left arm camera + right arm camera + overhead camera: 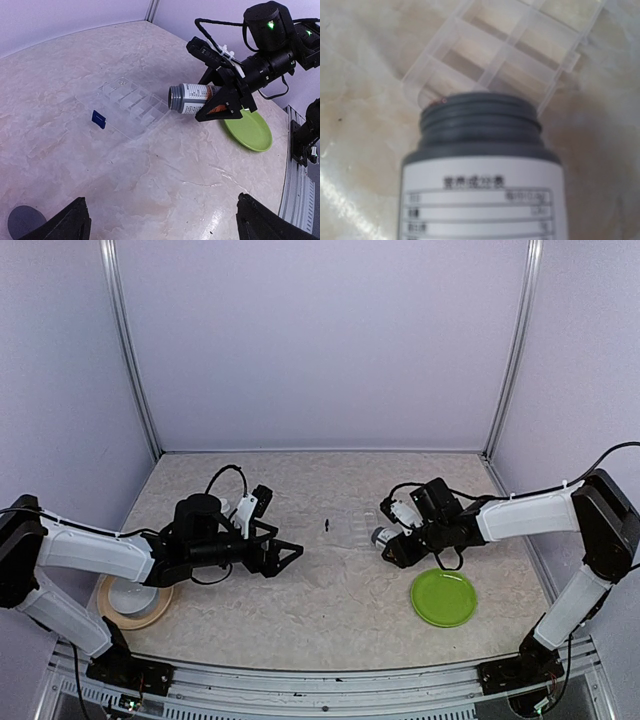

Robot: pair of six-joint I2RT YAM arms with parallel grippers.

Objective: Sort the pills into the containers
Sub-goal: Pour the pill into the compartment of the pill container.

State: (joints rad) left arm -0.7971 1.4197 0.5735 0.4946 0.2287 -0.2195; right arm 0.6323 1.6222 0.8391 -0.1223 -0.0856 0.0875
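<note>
The right fingers (220, 111) grip the gray-necked bottle with white-and-orange label (194, 98) on its side above the right half of the bench (165, 175), mouth toward a clear plastic compartment box (131, 102). The left fingers (67, 224) gape, empty.

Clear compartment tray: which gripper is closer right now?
Right. The right gripper holds the bottle tipped with its mouth at the edge of the tray; the left gripper hangs open farther back on the opposite side.

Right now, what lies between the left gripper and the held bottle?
A clear compartment box and a small blue piece, on the table before the bottle; the left wrist view shows it.
</note>
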